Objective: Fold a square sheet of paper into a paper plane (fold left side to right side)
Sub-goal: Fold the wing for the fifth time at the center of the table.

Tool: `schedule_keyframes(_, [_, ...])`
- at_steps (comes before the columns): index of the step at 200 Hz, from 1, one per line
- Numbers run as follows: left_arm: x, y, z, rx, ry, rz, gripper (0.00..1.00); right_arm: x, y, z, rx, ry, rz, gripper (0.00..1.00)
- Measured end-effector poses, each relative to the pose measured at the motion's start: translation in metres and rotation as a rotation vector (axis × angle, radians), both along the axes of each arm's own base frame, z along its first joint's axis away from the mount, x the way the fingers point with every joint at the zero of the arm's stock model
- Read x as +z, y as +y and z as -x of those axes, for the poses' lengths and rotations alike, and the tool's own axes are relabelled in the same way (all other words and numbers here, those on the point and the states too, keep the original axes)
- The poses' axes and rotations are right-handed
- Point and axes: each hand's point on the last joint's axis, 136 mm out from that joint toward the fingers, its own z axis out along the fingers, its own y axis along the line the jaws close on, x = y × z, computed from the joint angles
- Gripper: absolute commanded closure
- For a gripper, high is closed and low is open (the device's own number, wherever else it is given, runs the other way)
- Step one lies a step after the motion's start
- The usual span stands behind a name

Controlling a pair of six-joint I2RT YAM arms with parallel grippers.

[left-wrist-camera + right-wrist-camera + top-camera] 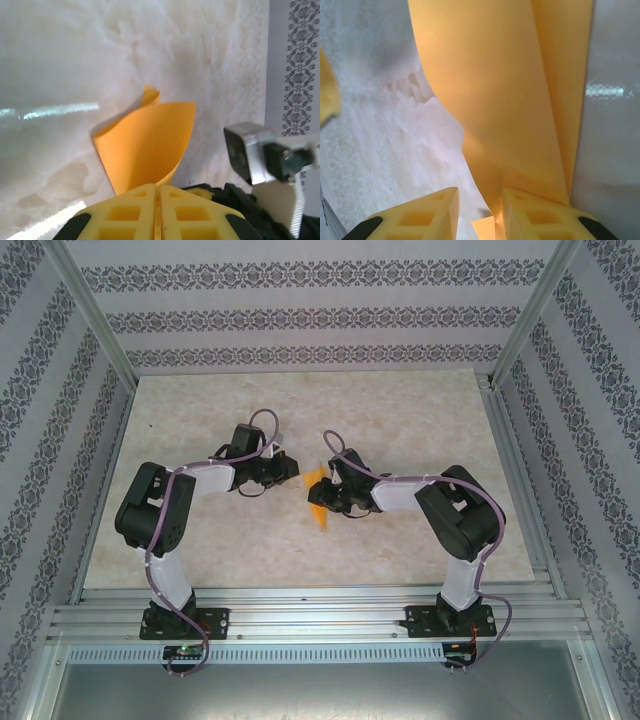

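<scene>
Clenched shut on the left gripper (159, 189), orange sheet of paper (147, 145) curled upright just past the tips; can't tell if pinched. Partly spread on the right gripper (480, 197), sheet running through the gap, touching one finger (535, 212), not clamped. From the top: sheet on edge on the table (420, 420) beside the right gripper.

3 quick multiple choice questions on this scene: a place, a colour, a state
1. Where does the sheet of paper lie? A) between the left claw and the right claw B) at the table's far edge C) on an arm's base
2. Its colour? A) white B) orange-yellow C) blue
3. The left claw is: A) wide open B) shut C) gripping a pen
Answers: 1 A, overhead view shows it there; 2 B, plain in each view; 3 B, its fingers meet in its wrist view.
</scene>
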Motion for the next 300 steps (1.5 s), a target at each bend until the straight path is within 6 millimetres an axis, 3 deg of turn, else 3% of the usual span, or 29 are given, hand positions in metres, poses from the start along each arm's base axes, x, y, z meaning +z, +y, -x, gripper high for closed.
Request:
schedule_keyframes(51, [0.019, -0.022, -0.026, -0.044, -0.047, 0.060, 0.87, 0.000, 0.000, 0.000, 0.005, -0.003, 0.003, 0.72])
schedule_keyframes(90, [0.005, -0.054, -0.029, -0.107, -0.023, 0.073, 0.87, 0.000, 0.000, 0.000, 0.006, -0.004, 0.003, 0.72])
schedule_keyframes(132, [-0.020, -0.071, -0.022, -0.139, 0.038, 0.065, 0.87, 0.000, 0.000, 0.000, 0.008, -0.005, 0.004, 0.72])
schedule_keyframes(183, [-0.048, -0.064, -0.016, -0.130, 0.111, 0.002, 0.87, 0.000, 0.000, 0.000, 0.011, -0.007, 0.005, 0.72])
schedule_keyframes(252, [-0.052, -0.062, -0.016, -0.149, 0.100, -0.041, 0.88, 0.005, -0.001, 0.003, 0.033, -0.022, 0.014, 0.68])
schedule_keyframes(273, [-0.052, -0.062, -0.016, -0.153, 0.095, -0.043, 0.88, 0.015, -0.003, 0.006, 0.043, -0.031, 0.013, 0.65])
schedule_keyframes(300, [-0.053, -0.061, -0.015, -0.156, 0.092, -0.045, 0.88, 0.045, -0.004, 0.009, 0.058, -0.075, -0.010, 0.65])
